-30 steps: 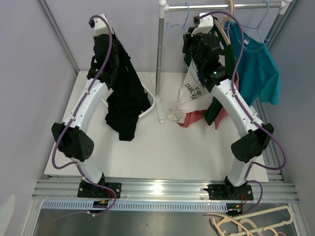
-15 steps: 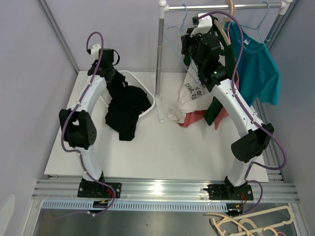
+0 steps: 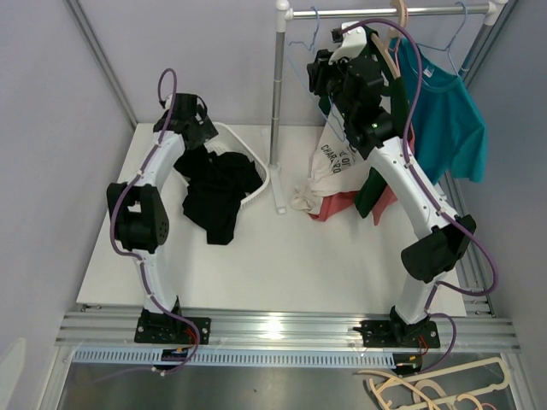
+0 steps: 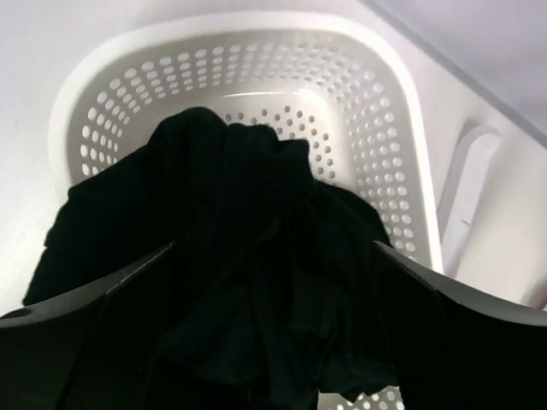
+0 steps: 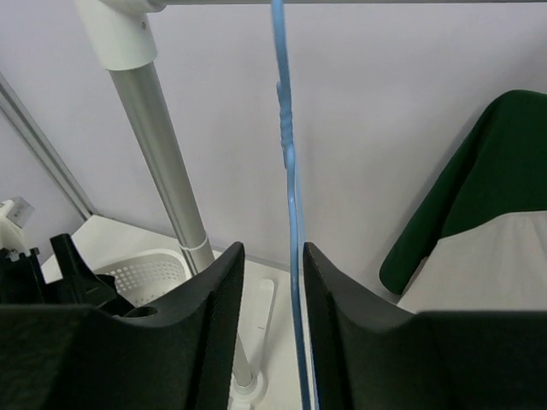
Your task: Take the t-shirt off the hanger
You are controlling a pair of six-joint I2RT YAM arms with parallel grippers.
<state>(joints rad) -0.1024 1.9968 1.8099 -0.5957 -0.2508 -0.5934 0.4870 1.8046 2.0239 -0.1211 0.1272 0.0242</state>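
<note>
The black t-shirt (image 3: 218, 184) lies crumpled in the white perforated basket (image 3: 261, 171), with one part spilling over the rim onto the table. My left gripper (image 3: 198, 128) hovers just above it, open. In the left wrist view its fingers stand wide apart (image 4: 273, 248) over the dark cloth (image 4: 231, 256) and the basket (image 4: 385, 128). The bare blue wire hanger (image 3: 301, 44) still hangs on the rail (image 3: 385, 11). My right gripper (image 3: 320, 73) is up at it, open. The hanger's wire (image 5: 286, 145) runs between the fingers (image 5: 272, 249), close to the right one, with a gap on the left.
The rack's upright pole (image 3: 278, 102) stands between basket and hanger. A teal shirt (image 3: 449, 111), a dark green garment (image 3: 372, 192), a white printed one (image 3: 329, 166) and a red one (image 3: 338, 205) hang or pile at the right. Loose hangers (image 3: 436, 389) lie below the table's front rail.
My left arm came down from holding the black t-shirt high, laid it in the basket and opened. My right gripper, shut on the blue hanger before, has opened around it.
</note>
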